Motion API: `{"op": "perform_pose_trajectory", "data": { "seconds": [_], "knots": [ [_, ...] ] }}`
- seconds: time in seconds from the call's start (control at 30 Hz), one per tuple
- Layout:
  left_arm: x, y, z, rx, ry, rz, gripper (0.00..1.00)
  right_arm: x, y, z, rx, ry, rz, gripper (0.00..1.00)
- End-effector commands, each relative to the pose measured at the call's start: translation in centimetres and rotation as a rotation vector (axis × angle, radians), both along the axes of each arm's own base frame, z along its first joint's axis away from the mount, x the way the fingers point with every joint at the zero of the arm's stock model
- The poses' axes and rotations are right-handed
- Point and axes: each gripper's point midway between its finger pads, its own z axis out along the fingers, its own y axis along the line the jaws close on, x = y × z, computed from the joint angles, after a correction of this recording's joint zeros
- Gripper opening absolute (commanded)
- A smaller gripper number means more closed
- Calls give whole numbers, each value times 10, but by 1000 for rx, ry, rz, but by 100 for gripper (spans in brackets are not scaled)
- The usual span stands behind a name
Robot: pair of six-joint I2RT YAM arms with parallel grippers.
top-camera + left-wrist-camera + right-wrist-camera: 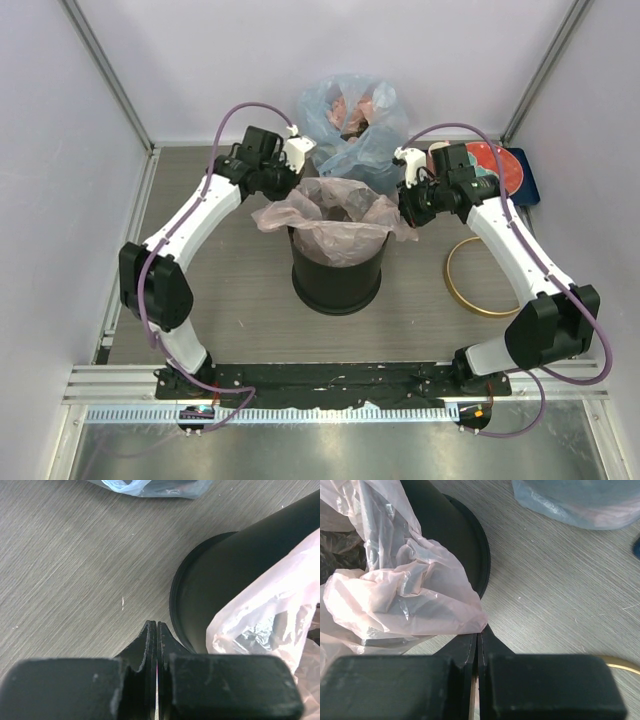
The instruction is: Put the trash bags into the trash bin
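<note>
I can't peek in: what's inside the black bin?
A crinkly pink bag sits inside the black bin, edges flopping over its rim. The bag hides the bin's bottom.

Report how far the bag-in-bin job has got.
Done: the pink bag sits in the black bin, edges flopped over its rim. In hand: left gripper and right gripper shut at those edges; grip on film unclear. Left: the gold hoop lies on the table, off the bin.

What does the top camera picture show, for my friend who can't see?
A black bin stands mid-table with a pink bag draped over its rim. The left hand and right hand are closed at the bag's edges. A gold hoop lies beside the bin.
</note>
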Motion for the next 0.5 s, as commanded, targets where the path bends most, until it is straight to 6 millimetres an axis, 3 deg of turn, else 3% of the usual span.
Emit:
{"op": "perform_pose_trajectory", "data": {
  "seconds": [0.0,0.1,0.2,0.33,0.47],
  "knots": [
    [4,-7,-3,-42,23,3,0,5,6,16,35,-55,25,4],
    [-2,-1,-23,-42,87,23,0,-3,1,21,26,-69,27,4],
    [-2,8,-29,-55,121,54,0,-15,-7,28,2,-108,37,5],
    [1,14,-28,-58,119,74,0,-20,-10,29,-12,-129,43,7],
    [0,12,-22,-69,131,69,0,-13,-6,35,4,-134,44,6]
  ]
}}
